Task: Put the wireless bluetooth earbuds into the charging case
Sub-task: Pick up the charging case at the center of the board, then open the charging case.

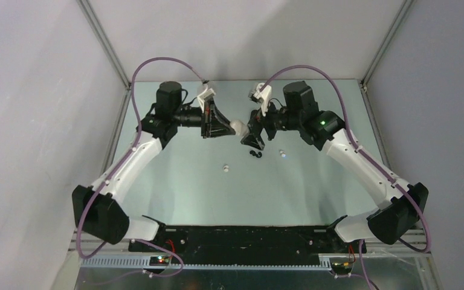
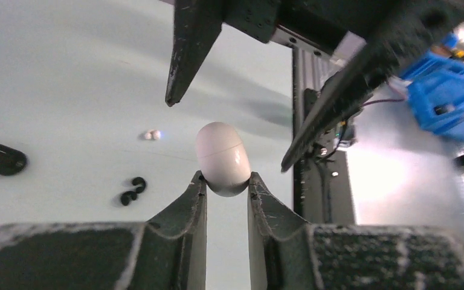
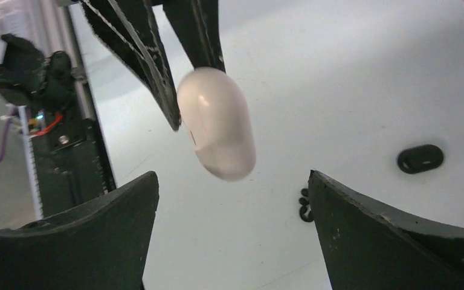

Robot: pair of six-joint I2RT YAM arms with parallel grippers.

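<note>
left gripper (image 2: 226, 178) pinches one end of glossy white oval plastic case (image 2: 220, 156); long axis points at wide-open right gripper (image 3: 234, 175).

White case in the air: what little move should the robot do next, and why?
Probably the right end effector should close on the case's free end. The left end effector alone pinches the case, shut on its end. The right one's fingers stand wide open without touching it. The buds lie on the table.
</note>
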